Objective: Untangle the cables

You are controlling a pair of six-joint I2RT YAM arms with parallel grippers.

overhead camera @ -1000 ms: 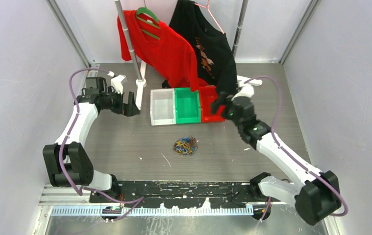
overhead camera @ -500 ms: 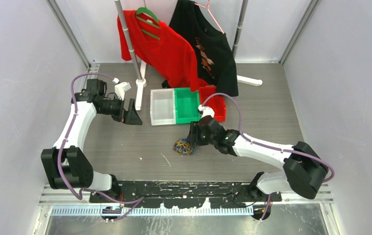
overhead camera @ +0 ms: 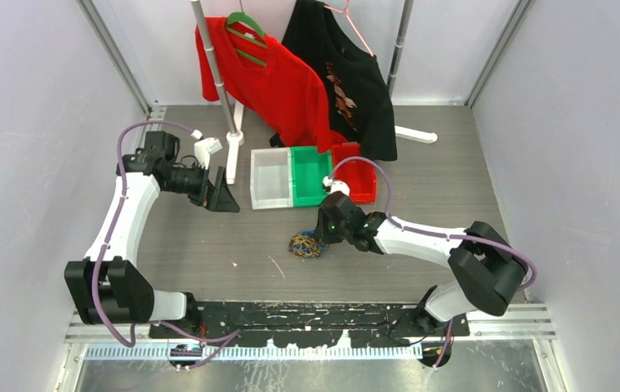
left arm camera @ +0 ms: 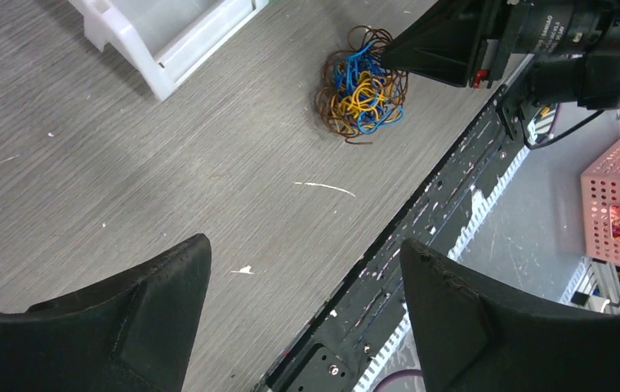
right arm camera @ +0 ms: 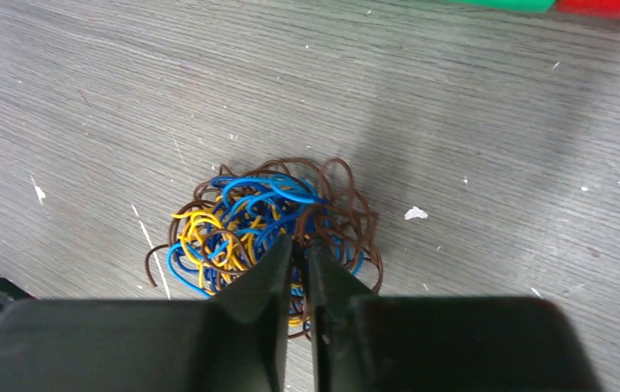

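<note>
**Top external view.** One clump of cables point(overhead camera: 307, 244) lies on the worktop point(overhead camera: 208, 245), at the fingertips of the right hand point(overhead camera: 317, 238) and well apart from the left hand point(overhead camera: 223, 198). Beyond the right hand stand three bins side by side: white point(overhead camera: 271, 177), green point(overhead camera: 311, 174) and red point(overhead camera: 357, 183). Two shirts hang behind them, one red point(overhead camera: 269, 82) and one black point(overhead camera: 347, 82).

**Left wrist view.** The two fingers stand wide apart, holding nothing. The clump lies far ahead of them, slightly right.

**Right wrist view.** The two fingers are drawn almost together, pinching strands at the clump's near edge. The clump of brown, blue and yellow strands is roughly round, with no clear long axis.
</note>
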